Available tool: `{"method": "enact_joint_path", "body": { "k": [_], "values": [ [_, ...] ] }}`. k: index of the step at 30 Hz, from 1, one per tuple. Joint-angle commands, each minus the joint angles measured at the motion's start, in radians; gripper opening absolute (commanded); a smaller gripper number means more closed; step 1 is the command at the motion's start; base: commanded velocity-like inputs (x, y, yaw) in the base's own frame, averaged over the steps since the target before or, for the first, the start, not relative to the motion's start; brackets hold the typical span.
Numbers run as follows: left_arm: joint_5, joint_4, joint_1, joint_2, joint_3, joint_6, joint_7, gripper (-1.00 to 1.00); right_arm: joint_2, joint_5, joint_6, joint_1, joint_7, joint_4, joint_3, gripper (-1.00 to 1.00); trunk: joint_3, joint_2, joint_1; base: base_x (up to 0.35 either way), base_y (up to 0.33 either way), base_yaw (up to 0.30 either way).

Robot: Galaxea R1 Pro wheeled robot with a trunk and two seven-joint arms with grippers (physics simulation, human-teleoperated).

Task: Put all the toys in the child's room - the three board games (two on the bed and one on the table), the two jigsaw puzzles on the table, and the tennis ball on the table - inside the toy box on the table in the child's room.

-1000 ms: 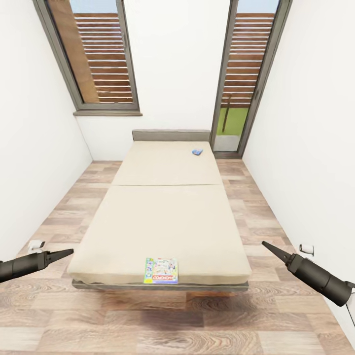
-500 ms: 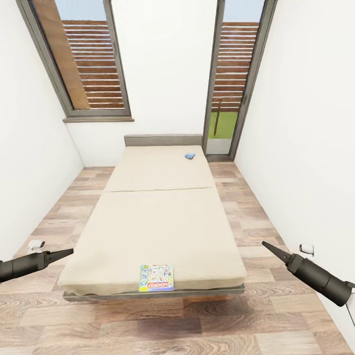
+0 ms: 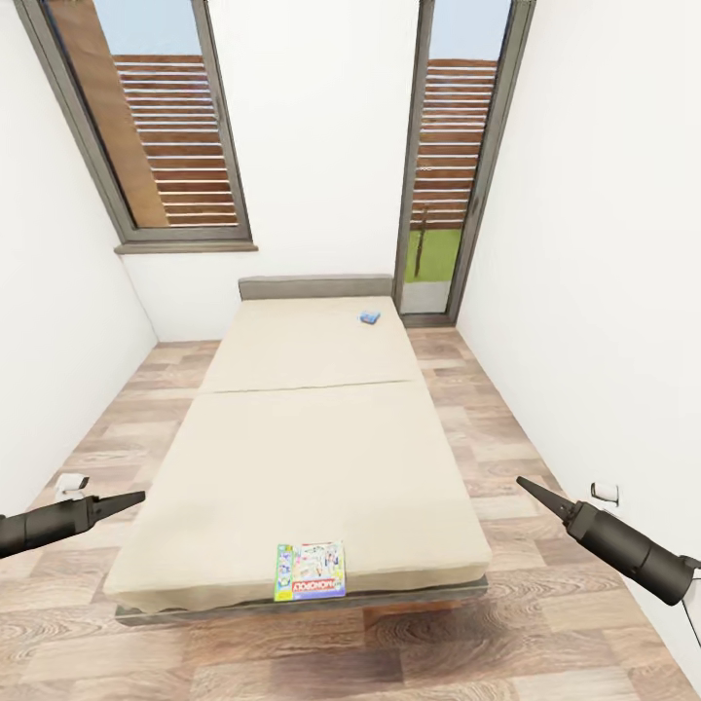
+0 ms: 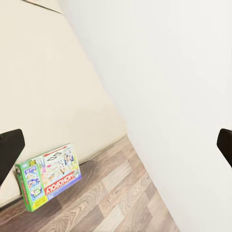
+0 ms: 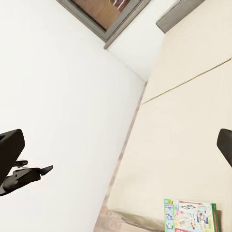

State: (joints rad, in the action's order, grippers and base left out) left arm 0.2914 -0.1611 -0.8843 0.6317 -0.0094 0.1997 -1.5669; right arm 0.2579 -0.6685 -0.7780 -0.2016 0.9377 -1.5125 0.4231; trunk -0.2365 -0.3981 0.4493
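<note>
The bed [image 3: 312, 428] with its beige mattress lies straight ahead. A multicoloured board game [image 3: 310, 571] rests flat at the foot edge. A small blue board game [image 3: 369, 317] lies near the grey headboard. My left gripper [image 3: 122, 502] hovers open over the floor left of the bed's foot, empty. On the other side, my right gripper [image 3: 535, 490] is also open and empty. The left wrist view has the multicoloured box [image 4: 48, 176] at the mattress edge; the right wrist view has it [image 5: 191, 216] too. The table, toy box, jigsaw puzzles and tennis ball are out of view.
White walls close in on both sides, leaving strips of wood floor [image 3: 506, 438] along the bed. A tall window [image 3: 161, 127] and a glass door [image 3: 448, 166] stand behind the headboard. White parts of my arms show low on each side.
The whole picture has shifted, so the camera has moved: the bed now sits lower and a little to the left. Both grippers hold the same pose.
</note>
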Motion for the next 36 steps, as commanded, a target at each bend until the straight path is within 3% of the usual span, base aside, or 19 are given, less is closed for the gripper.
{"method": "enact_joint_path", "body": {
  "k": [1,36],
  "values": [
    [0.0,0.0,-0.001,0.0,-0.001,0.011,-0.004,1.0,0.0,-0.003,-0.005,-0.001,0.001,0.0,0.001,1.0,0.0,-0.002,0.001,0.015,0.008,-0.006],
    [0.0,-0.001,-0.001,0.0,-0.003,0.01,-0.004,1.0,0.0,0.003,-0.003,-0.001,0.001,0.0,0.0,1.0,0.058,-0.002,0.001,0.002,0.001,-0.001]
  ]
}}
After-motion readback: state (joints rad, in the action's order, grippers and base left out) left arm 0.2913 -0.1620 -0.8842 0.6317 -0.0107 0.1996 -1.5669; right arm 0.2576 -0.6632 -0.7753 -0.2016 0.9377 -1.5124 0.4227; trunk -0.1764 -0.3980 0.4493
